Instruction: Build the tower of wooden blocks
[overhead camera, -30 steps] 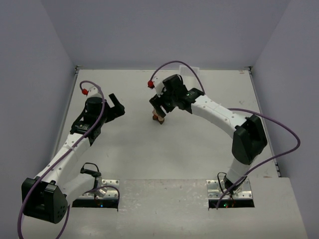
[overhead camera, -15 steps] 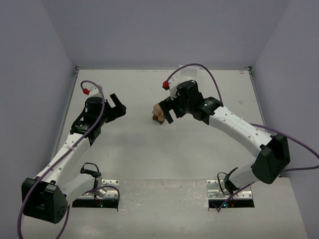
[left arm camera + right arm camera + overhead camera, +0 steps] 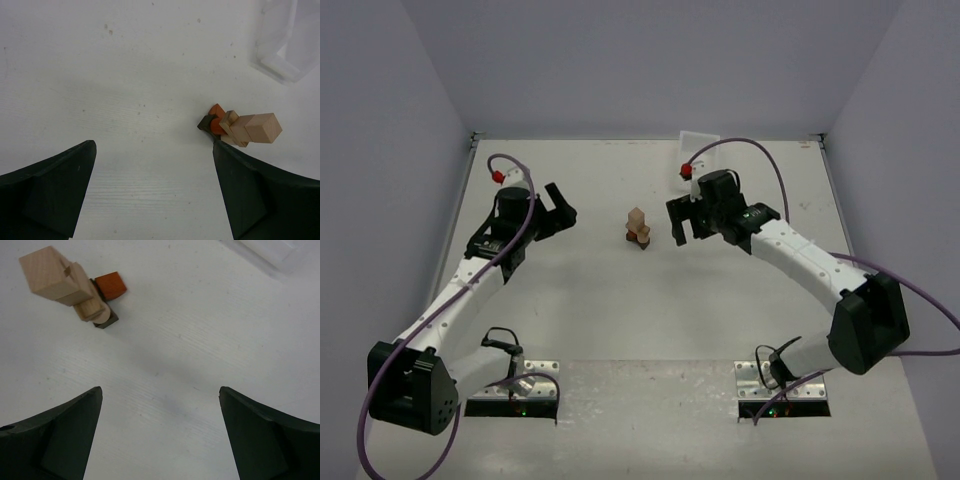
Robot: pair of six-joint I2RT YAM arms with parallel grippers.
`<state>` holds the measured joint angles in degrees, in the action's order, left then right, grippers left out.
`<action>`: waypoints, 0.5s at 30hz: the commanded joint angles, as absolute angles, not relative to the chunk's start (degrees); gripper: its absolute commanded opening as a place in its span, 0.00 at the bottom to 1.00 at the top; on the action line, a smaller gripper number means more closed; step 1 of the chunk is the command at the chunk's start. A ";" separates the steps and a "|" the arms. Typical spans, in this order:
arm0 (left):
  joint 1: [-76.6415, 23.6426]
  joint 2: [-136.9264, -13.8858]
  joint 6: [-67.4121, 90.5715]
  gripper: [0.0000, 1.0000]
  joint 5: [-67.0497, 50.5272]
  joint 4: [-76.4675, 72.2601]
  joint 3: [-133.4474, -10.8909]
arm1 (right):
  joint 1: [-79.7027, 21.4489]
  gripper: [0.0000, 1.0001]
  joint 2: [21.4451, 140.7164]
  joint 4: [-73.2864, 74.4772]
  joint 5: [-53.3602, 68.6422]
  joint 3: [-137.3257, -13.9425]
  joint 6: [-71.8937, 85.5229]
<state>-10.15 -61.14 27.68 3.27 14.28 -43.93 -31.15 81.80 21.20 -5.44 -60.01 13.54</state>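
Wooden pieces make up the wood block tower (image 3: 638,227), standing free on the table (image 3: 620,310) (tan above, orange and dark at its foot). Just right of the tower, the right gripper (image 3: 678,224) gapes empty. Well to the tower's left, the left gripper (image 3: 561,205) is likewise spread. Beyond the tower sits a white tray (image 3: 698,143).

**Tan, Orange and Dark Brown on a White Table**

The wood block tower (image 3: 638,228) is topped by a light tan cube (image 3: 50,271) with fine grain. More tan pieces sit under it, with an orange-brown block (image 3: 110,285) and a dark brown block (image 3: 106,320) at the foot. Around the tower the table (image 3: 620,300) is white with faint grey specks. Either side of the tower, the left gripper (image 3: 563,203) and right gripper (image 3: 676,226) are black. The arms (image 3: 800,255) are white with black joints, purple cables (image 3: 748,141) and red caps (image 3: 498,178). Behind the tower, the tray (image 3: 698,148) is translucent white.
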 commanded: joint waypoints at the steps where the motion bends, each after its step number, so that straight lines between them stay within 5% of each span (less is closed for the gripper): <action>1: -10.28 -61.70 25.92 1.00 3.13 10.42 -45.51 | -26.04 0.99 82.91 15.19 -4.30 -60.06 14.66; 11: -10.78 -73.78 28.81 1.00 -11.55 8.94 -54.58 | -18.37 0.99 92.67 18.28 8.77 -72.15 10.66; 15: -15.60 -80.42 28.44 1.00 -7.16 13.70 -63.57 | -18.34 0.99 93.45 14.65 20.09 -72.07 6.97</action>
<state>-11.79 -76.67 27.93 -7.31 12.97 -55.37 -18.58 93.89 18.88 7.50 -69.70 10.77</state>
